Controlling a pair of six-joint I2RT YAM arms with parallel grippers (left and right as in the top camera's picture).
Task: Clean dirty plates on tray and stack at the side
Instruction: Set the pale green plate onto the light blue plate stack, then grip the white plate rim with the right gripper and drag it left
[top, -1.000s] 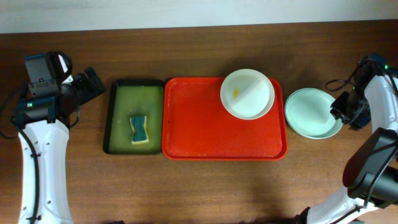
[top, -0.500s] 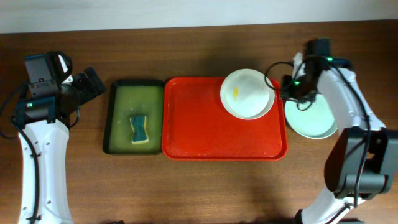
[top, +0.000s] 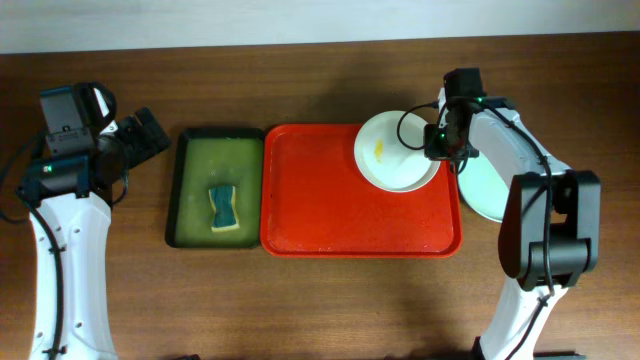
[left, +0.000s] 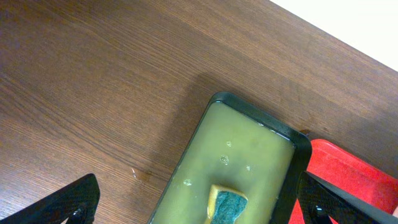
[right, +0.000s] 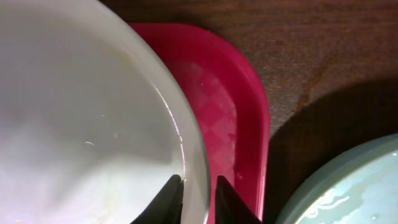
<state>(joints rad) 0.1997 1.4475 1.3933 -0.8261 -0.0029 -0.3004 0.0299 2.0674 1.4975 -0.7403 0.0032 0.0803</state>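
A white plate (top: 395, 150) with a small yellow smear sits at the far right corner of the red tray (top: 330, 200). A second rim peeks out under its lower right edge. My right gripper (top: 437, 150) is at the plate's right rim. In the right wrist view its fingers (right: 198, 190) are closing on the white plate's (right: 81, 124) rim, one inside and one outside, above the tray (right: 230, 124). A pale green plate (top: 490, 190) lies on the table right of the tray and shows in the wrist view (right: 348, 193). My left gripper (top: 150, 135) is open and empty.
A black-rimmed green tray (top: 220, 131) with a few drops on it stands left of the red tray, with a blue-and-yellow sponge (top: 225, 208) in it. The left wrist view shows that tray (left: 255, 112) and sponge (left: 227, 205) between my open left fingers (left: 199, 202).
My right arm swung left from the table's right edge, over the pale green plate, to the white plate's right rim. The left arm has not moved.
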